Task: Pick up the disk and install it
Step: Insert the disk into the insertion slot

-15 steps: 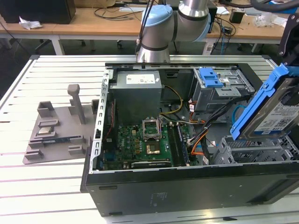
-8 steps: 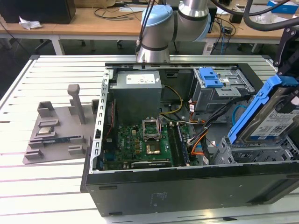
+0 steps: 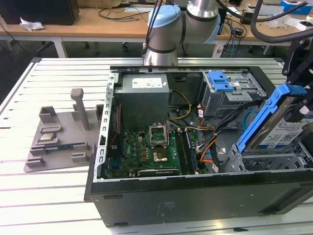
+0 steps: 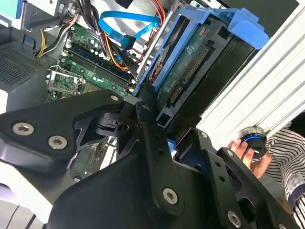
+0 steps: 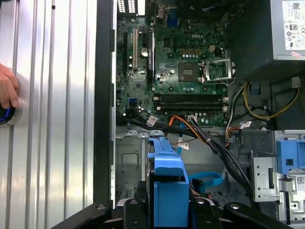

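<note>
The disk [image 3: 285,131] is held tilted, edged by its blue rail [image 3: 261,117]. In the exterior view it is seen at 3 o'clock of the motherboard [image 3: 146,149], just above the drive cage [image 3: 264,159] in the open computer case [image 3: 195,196]. It is pinched by the claw [image 5: 166,211], whose black fingers [image 5: 131,210] are pressed against its sides. In the exterior view the claw is seen at 2 o'clock of the disk.
</note>
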Motion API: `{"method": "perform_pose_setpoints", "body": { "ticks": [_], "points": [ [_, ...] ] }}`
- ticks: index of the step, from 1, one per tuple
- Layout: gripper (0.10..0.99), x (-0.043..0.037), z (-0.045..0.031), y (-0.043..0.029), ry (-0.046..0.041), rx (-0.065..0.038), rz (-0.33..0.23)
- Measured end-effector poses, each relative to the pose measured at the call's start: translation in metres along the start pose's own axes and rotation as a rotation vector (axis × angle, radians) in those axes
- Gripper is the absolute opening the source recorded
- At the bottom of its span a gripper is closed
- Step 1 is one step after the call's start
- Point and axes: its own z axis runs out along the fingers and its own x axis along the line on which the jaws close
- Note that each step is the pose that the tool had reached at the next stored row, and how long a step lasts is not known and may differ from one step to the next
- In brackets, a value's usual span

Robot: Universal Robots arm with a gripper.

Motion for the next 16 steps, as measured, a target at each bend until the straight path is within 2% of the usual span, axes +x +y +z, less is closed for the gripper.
{"method": "perform_pose_setpoints", "body": {
  "ticks": [2, 3, 7, 16],
  "points": [
    [0.369, 0.0001, 0.0034, -0.0003, 0.0000, 0.000, 0.000],
    [0.369, 0.0003, 0.0095, -0.0009, 0.0001, 0.000, 0.000],
    [0.369, 0.0006, 0.0198, -0.0019, 0.0001, -0.001, 0.000],
    [0.369, 0.0009, 0.0324, -0.0031, 0.0000, -0.001, 0.000]
  ]
}}
